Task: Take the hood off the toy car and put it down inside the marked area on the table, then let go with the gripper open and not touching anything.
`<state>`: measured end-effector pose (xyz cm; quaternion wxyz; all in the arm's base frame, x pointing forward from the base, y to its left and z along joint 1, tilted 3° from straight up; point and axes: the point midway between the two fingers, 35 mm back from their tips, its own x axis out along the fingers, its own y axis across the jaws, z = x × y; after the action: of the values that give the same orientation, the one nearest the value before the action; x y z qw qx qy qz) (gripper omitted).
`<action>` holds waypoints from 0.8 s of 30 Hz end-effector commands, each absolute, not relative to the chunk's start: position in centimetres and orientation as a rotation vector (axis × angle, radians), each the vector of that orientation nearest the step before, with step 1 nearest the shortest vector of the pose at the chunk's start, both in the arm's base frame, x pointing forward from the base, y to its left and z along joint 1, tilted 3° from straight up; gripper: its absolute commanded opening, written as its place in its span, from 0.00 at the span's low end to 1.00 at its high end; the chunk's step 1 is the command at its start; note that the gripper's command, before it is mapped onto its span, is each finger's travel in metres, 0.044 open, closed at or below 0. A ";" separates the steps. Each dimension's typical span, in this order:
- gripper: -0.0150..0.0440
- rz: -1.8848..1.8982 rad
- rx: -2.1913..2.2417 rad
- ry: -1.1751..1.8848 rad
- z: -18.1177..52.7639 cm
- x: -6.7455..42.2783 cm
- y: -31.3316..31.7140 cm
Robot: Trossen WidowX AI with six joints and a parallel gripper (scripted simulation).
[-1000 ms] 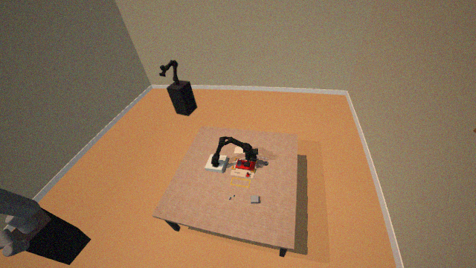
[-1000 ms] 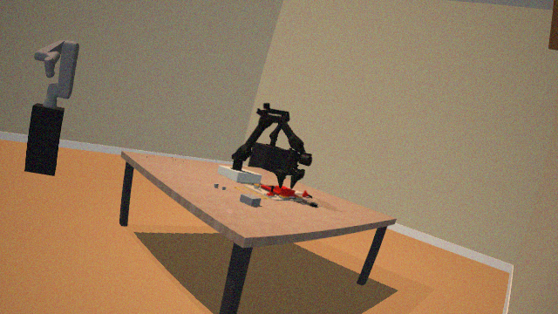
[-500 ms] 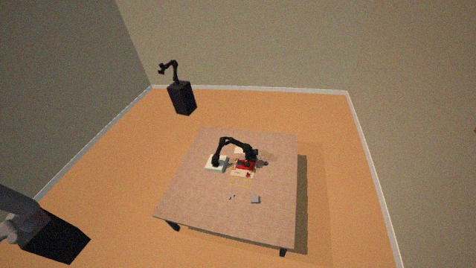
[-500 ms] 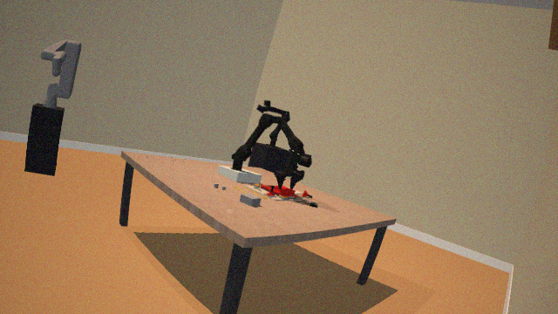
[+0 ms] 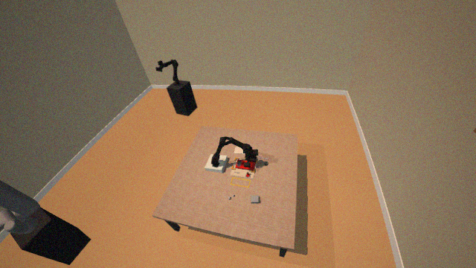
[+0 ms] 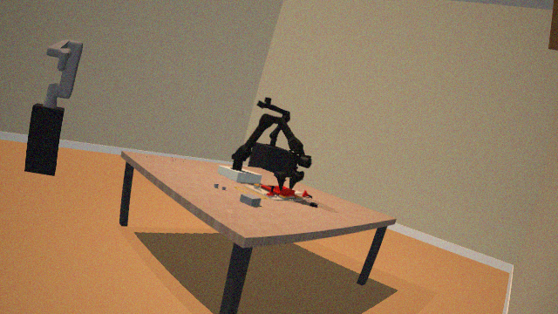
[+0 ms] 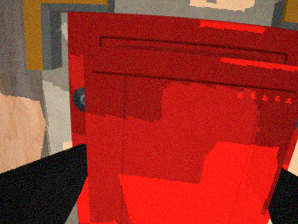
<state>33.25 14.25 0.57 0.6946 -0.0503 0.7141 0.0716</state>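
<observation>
The toy car (image 5: 242, 165) (image 6: 282, 194) sits on the table (image 5: 223, 217) (image 6: 279, 222) just right of the arm's base. Its flat red hood (image 7: 180, 129) fills the wrist view and is on the car. My gripper (image 5: 248, 160) (image 6: 286, 185) (image 7: 177, 164) is low over the car, open, with one black finger on each side of the hood; I cannot tell whether they touch it. The marked area (image 5: 240, 179) is a yellow outline on the table just in front of the car, with nothing in it.
The arm's white base block (image 5: 216, 165) (image 6: 240, 174) stands left of the car. A grey block (image 5: 255, 199) (image 6: 250, 200) and two tiny grey pieces (image 5: 231, 197) (image 6: 219, 187) lie nearer the front edge. An orange-yellow corner (image 7: 40, 23) shows beside the car.
</observation>
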 end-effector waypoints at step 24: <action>0.25 0.159 -0.113 1.594 1.5 33.3 14.2</action>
<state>33.16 14.18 1.04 0.6921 -0.0515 0.7166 0.0700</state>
